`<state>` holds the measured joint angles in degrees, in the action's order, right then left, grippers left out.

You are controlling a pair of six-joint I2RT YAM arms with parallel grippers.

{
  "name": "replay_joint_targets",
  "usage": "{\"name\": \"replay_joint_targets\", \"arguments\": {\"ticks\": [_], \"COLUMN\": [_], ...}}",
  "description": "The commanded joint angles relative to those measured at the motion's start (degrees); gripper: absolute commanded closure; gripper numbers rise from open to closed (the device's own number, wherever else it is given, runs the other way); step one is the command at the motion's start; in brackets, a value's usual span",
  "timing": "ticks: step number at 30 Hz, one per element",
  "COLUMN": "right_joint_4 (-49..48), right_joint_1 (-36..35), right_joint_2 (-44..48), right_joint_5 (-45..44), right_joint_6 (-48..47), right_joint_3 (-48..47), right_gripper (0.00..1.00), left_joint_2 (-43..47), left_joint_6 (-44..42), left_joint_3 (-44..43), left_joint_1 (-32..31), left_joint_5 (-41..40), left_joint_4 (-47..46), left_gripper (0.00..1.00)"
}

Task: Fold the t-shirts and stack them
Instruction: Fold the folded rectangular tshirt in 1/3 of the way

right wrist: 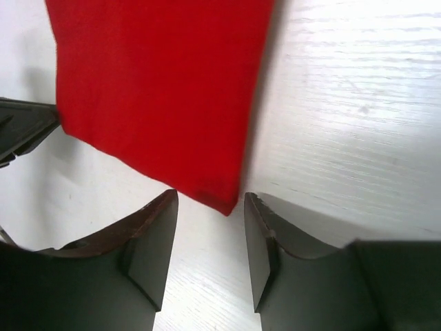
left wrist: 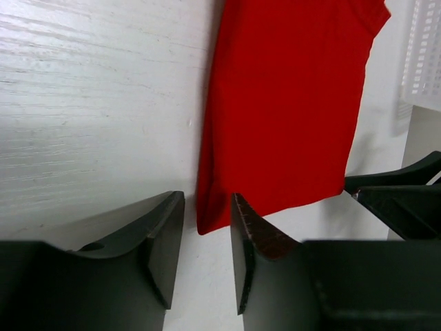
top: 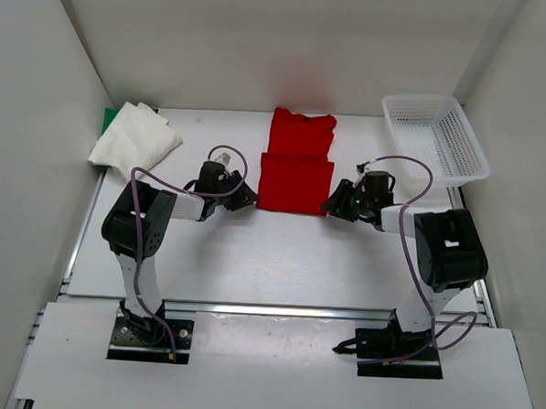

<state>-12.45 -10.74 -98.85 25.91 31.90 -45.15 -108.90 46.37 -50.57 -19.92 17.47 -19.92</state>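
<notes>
your left gripper [left wrist: 207,207] sits low with its jaws apart and nothing clamped. the near left corner of the red t-shirt [left wrist: 282,103] lies just beyond the fingertips. your right gripper [right wrist: 210,200] mirrors it: jaws apart, empty, the near right corner just ahead of its tips. the shirt lies mid-table between the two arms, its long axis running near to far, so each arm is nearest its own corner. the table [top: 252,258] gives open room on the near side for a drag or a fold. far left, the off-white t-shirt [top: 134,140] rests on the green t-shirt [top: 110,118], well apart from your work. the basket [top: 437,135] stands far right, beyond the right arm.
</notes>
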Motion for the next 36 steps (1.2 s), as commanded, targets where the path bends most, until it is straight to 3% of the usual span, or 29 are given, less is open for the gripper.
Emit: {"name": "replay_joint_targets", "arguments": {"ticks": [1, 6, 13, 15, 18, 20, 25, 29, 33, 36], "right_joint_4": [-0.5, -0.4, -2.4, -3.0, -3.7, -3.5, -1.2, 2.1, 12.1, 20.0], "right_joint_1": [0.9, 0.1, 0.4, 0.5, 0.8, 0.8, -2.9, -7.8, -19.5, -26.2], "right_joint_2": [0.1, -2.7, -4.5, -4.2, -2.7, -1.0, 8.7, 18.8, 33.9, 43.8], "right_joint_5": [-1.1, -1.1, 1.9, 2.6, 2.6, 2.4, -1.4, -2.7, -8.1, -11.2], "right_joint_6": [-0.5, -0.3, 1.1, 1.7, 1.7, 1.7, 0.8, 1.3, 4.1, 8.1], "right_joint_3": [0.1, -0.7, -1.2, -0.8, 1.1, 2.4, 12.1, 23.8, 30.5, 30.9], "right_gripper": [0.58, 0.58, 0.87, 0.98, 1.00, 1.00, 1.00, 1.00, 1.00, 0.99], "left_joint_2": [-1.0, -1.8, -2.5, -2.2, -0.7, 1.4, 13.0, 23.2, 42.3, 56.6], "left_joint_6": [-1.5, -1.8, -2.3, -2.6, -3.0, -3.2, -4.4, -6.5, -4.0, -2.9], "left_joint_3": [-1.0, -0.8, -0.6, -0.4, 0.2, 1.4, 15.5, 25.4, 37.4, 39.1], "left_joint_1": [-1.3, -2.0, -2.5, -2.1, -2.7, -2.7, -4.3, -9.4, -14.2, -14.6], "left_joint_5": [-1.2, -1.0, -1.2, -1.3, -1.7, -1.6, -2.8, -3.6, -5.6, -6.2], "left_joint_4": [3.0, 3.0, 3.7, 3.7, 4.7, 5.5, 5.4, 9.5, 16.5, 27.4], "left_gripper": [0.57, 0.62, 0.76, 0.86, 0.99, 1.00, 1.00, 1.00, 1.00, 1.00]}}
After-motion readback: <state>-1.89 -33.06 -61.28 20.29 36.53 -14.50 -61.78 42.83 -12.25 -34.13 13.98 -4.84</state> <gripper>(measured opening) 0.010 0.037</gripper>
